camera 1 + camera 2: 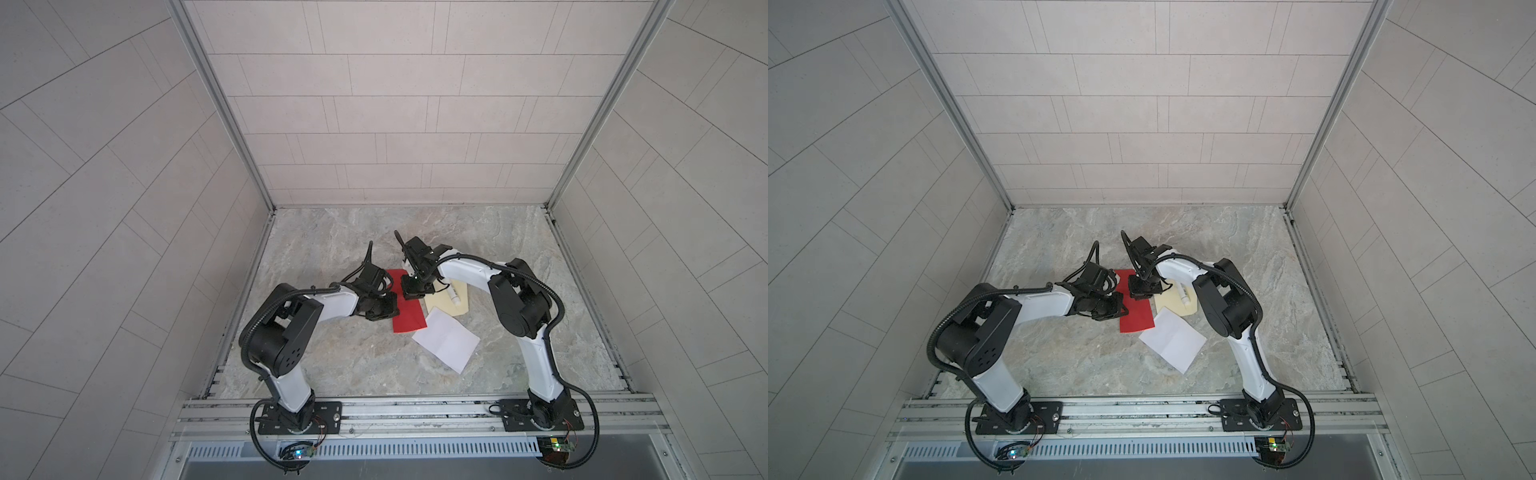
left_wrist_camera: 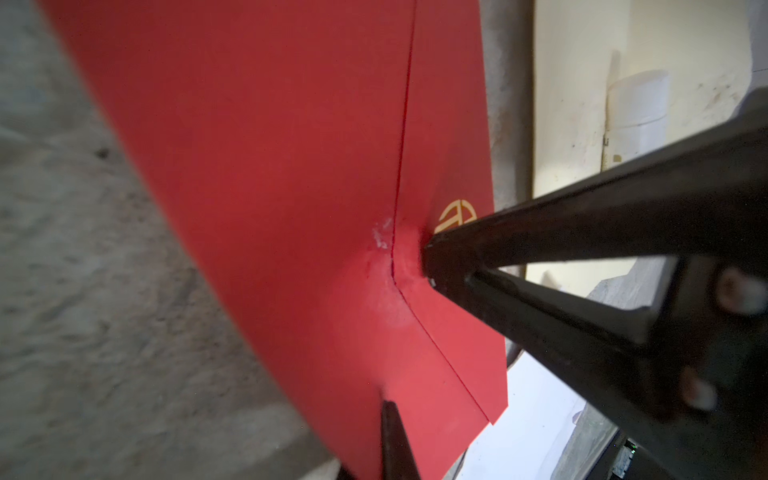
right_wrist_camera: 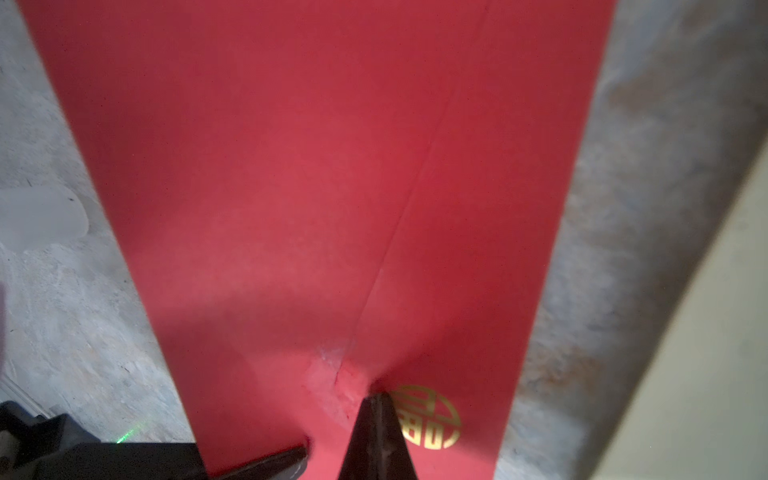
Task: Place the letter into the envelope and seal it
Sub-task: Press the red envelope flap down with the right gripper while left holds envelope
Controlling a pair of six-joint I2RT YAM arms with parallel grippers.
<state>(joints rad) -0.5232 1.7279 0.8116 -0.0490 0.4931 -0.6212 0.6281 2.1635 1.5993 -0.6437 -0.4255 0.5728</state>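
Observation:
The red envelope (image 1: 409, 318) (image 1: 1136, 318) lies flat on the marble table, its pointed flap folded down onto it. A gold emblem (image 3: 428, 417) and a whitish smear mark the flap's tip. My right gripper (image 3: 376, 401) is shut, and its tip presses on the flap beside the emblem; it also shows as the right gripper (image 2: 430, 253) in the left wrist view. My left gripper (image 2: 388, 409) is shut too, its tip resting on the envelope near one long edge. The white letter (image 1: 446, 343) (image 1: 1173, 343) lies on the table outside the envelope, one corner at the envelope's near right corner.
A cream mat (image 1: 440, 305) (image 1: 1167, 305) lies just right of the envelope with a white glue stick (image 1: 454, 296) (image 1: 1183, 295) on it. Panelled walls close in the table on three sides. Both arm bases sit on the front rail.

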